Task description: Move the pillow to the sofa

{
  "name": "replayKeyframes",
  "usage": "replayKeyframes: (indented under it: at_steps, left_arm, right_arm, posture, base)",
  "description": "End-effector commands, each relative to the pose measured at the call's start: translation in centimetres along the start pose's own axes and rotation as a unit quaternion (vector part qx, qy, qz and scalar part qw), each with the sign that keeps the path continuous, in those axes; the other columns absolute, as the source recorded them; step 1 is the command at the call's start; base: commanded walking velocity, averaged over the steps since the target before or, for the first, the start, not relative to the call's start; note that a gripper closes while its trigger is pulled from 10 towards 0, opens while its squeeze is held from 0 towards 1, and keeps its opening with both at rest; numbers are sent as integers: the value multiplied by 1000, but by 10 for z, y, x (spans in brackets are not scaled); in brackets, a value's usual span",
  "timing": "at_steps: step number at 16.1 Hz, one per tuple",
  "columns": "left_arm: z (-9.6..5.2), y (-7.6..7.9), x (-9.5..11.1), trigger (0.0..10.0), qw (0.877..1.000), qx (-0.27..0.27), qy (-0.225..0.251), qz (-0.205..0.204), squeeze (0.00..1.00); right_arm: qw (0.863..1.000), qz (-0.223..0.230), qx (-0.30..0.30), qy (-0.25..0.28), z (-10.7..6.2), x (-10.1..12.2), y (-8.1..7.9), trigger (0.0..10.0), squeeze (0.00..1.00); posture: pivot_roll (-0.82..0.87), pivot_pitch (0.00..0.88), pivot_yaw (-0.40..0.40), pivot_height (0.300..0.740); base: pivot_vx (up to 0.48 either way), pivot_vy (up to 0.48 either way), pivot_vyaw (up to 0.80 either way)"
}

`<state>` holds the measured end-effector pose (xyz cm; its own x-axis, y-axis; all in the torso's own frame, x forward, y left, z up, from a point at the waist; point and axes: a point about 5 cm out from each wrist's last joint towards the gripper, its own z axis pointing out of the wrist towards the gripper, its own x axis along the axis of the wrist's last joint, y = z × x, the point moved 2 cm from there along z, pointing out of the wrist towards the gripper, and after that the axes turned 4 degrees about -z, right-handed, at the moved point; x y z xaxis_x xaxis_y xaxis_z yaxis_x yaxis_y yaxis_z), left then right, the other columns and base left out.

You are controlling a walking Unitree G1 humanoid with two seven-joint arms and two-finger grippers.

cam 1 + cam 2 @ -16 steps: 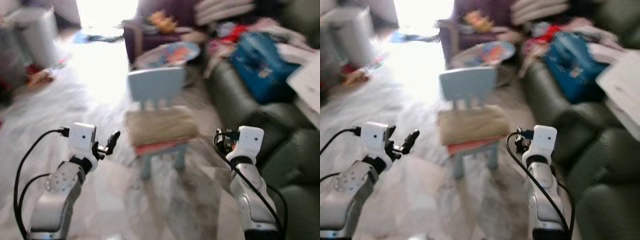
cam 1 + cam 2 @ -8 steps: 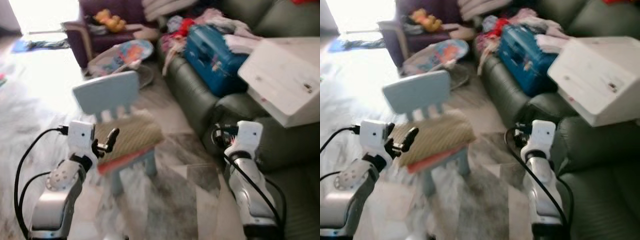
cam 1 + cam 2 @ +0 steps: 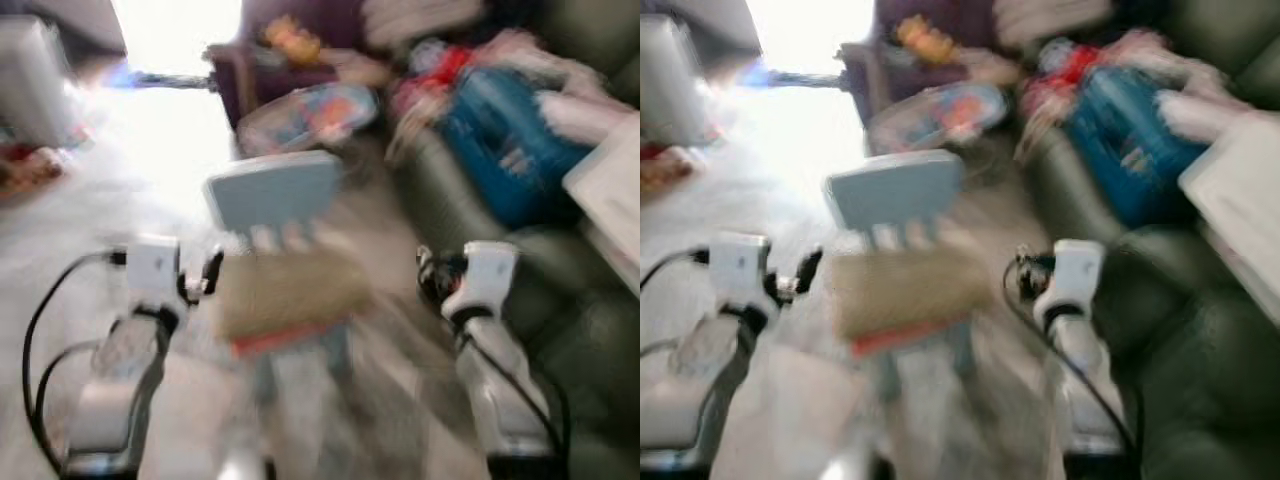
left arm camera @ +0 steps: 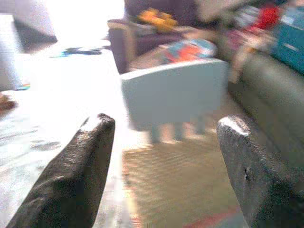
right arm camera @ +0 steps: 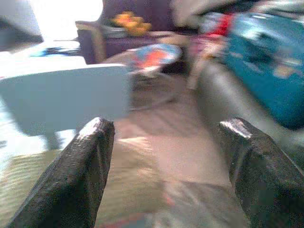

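Note:
A tan woven pillow point(image 3: 290, 292) lies on the seat of a small light-blue child's chair point(image 3: 275, 190), over something red. The picture is blurred by motion. My left gripper point(image 3: 210, 272) is held up just left of the pillow, open and holding nothing; in its wrist view point(image 4: 166, 123) the pillow point(image 4: 185, 180) and the chair back lie ahead between the fingers. My right gripper point(image 3: 428, 275) is raised to the right of the chair, open and holding nothing point(image 5: 166, 126). The dark green sofa point(image 3: 470, 200) runs along the right.
On the sofa sit a blue bag point(image 3: 510, 130), heaped clothes and a white box point(image 3: 610, 185). A colourful baby bouncer point(image 3: 310, 110) and a purple armchair point(image 3: 260, 70) stand behind the chair. Pale floor spreads to the left.
The whole view has swung back to the left and blurred, so the camera moved. The chair now sits nearer the middle. Both grippers hold the same open pose.

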<state>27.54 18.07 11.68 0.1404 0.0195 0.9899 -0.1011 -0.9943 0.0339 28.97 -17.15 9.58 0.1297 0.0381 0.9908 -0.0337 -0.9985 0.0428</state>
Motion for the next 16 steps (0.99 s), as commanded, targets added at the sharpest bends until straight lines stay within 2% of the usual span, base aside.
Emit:
replayKeyframes:
  at_steps: [1, 3, 9, 11, 16]
  left_arm:
    - [-1, 2, 0, 10000, 1000, 10, -3, 2, 0]
    - [2, 1, 5, 10000, 999, 30, 10, 13, 0]
    - [1, 10, 5, 10000, 1000, -15, 14, -5, 0]
    - [1, 11, 5, 10000, 1000, -19, 15, -2, 0]
    - [1, 11, 5, 10000, 1000, -21, 17, -3, 0]
  right_arm:
    - [1000, -3, -16, 6, -1, 3, 11, 10000, 0]
    - [1000, -1, -21, 9, 2, 5, 11, 10000, 0]
    - [999, -5, -38, 5, 8, 4, 18, 10000, 0]
    - [999, -7, -37, 5, 9, 4, 17, 10000, 0]
    - [1000, -6, -29, 9, 9, 5, 14, 10000, 0]
  posture:
    - [24, 0, -64, 740]
    - [27, 0, -66, 740]
    - [28, 0, -73, 740]
    - [28, 0, -73, 740]
    - [26, 0, -73, 740]
  base:
    - [0, 0, 700]
    - [0, 0, 338]
    - [0, 0, 0]
    - [0, 0, -456]
    - [358, 0, -99]
